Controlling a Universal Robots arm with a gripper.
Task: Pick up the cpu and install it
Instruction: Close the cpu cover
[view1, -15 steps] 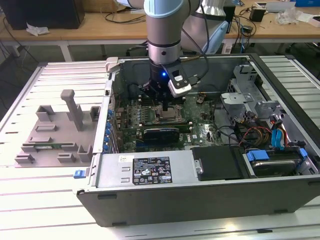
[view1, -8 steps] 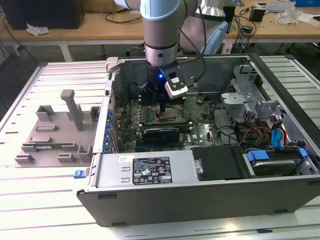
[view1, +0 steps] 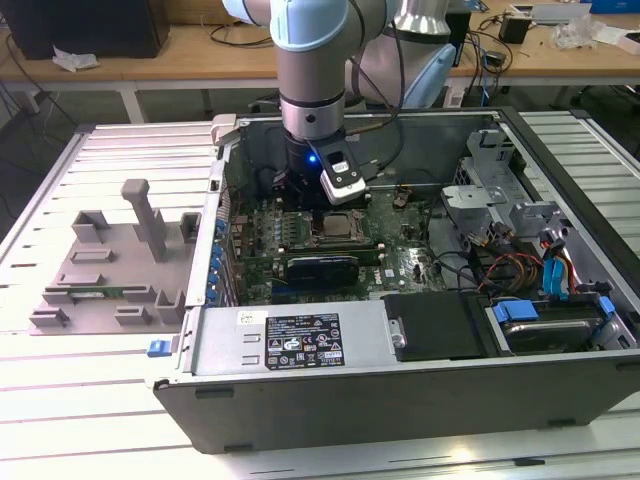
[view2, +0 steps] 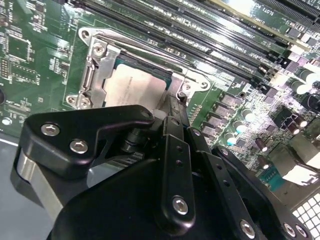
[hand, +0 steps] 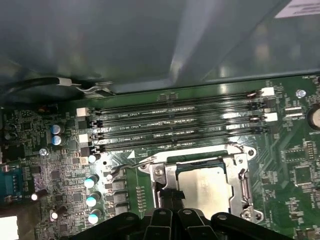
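Noted cpu (hand: 202, 187) lying flat within the socket frame (hand: 245, 186) on the motherboard. Read hand (hand: 170, 196) as narrow, tips together, holding nothing, poised at the chip's edge. Judged as risk: could nudge the chip askew or scrape the frame if lowered off-centre, perhaps bending contacts beneath. Found memory slots (hand: 175, 125) clearest in first wrist view. Took the whole computer case (view1: 400, 345) on the bench (view1: 90, 400) from exterior view.
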